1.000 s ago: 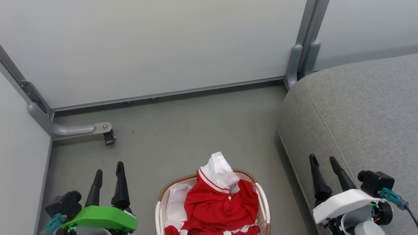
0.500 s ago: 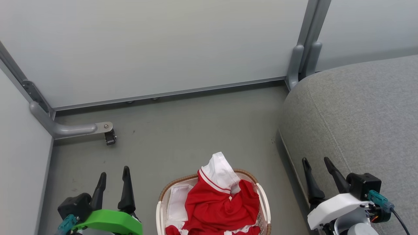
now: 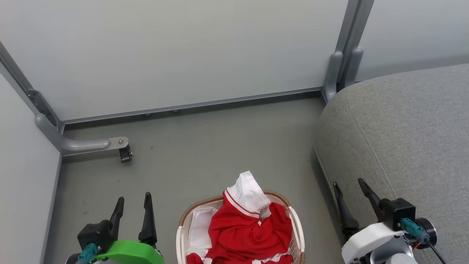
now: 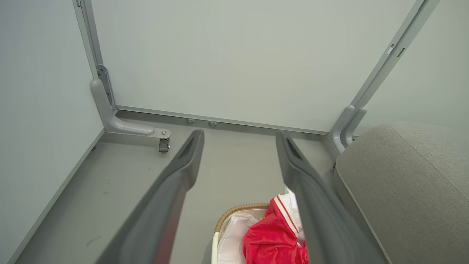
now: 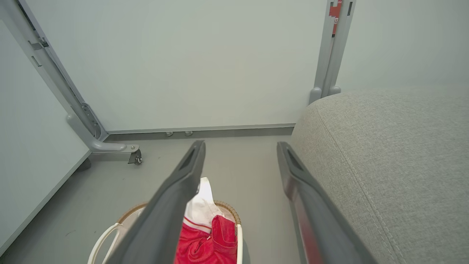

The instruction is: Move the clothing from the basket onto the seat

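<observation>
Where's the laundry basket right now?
In the head view the basket sits on the floor at bottom centre, between the left gripper and right gripper, left of the seat.

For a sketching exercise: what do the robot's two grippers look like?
Left gripper: two long, dark, tapering fingers on a bright green cover. Right gripper: the same fingers on a white cover. Each carries a black camera block with a teal plug; a black cable leaves the right one.

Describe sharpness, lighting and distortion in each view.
Head view: flat, even light, all sharp, faint shadow on the floor beside the seat. Left wrist view: near fingers blurred, partition frames splayed by the wide lens. Right wrist view: fingers likewise soft, clothing sharp.
</observation>
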Motion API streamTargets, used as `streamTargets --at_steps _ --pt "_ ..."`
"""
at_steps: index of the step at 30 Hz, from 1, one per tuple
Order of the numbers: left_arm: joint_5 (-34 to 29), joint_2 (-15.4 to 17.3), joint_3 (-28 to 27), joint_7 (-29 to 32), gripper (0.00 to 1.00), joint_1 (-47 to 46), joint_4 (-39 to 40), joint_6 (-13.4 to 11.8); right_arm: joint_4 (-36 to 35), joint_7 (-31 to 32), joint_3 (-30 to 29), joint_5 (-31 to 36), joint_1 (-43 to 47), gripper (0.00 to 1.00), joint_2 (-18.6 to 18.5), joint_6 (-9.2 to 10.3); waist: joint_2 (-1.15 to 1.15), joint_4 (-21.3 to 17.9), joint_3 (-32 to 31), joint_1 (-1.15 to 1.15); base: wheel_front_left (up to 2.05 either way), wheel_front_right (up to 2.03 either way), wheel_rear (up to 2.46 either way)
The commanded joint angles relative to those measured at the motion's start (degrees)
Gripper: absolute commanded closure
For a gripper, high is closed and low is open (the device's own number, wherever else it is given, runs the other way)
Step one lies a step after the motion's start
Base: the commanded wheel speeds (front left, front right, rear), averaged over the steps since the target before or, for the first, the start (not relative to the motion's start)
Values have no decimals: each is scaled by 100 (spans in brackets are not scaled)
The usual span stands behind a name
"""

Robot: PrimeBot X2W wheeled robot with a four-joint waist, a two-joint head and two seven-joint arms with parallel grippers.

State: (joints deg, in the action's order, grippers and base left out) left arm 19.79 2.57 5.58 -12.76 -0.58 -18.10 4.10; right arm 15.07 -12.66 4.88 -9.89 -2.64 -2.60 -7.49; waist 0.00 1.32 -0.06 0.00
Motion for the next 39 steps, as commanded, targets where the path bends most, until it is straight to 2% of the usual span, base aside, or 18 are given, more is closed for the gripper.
streamTargets --at_steps 1,21,39 --pt "-145 45 9 -50 0 59 -9 -16 -4 -65 19 139 45 0 -33 0 0 3 -2 0 0 0 0" --pt "-849 50 110 -258 0 40 -175 -63 28 -265 119 877 59 0 -44 0 0 24 -10 0 0 0 0" --pt "-715 49 94 -249 0 3 -288 -53 48 -263 86 696 48 0 -44 0 0 27 -11 0 0 0 0"
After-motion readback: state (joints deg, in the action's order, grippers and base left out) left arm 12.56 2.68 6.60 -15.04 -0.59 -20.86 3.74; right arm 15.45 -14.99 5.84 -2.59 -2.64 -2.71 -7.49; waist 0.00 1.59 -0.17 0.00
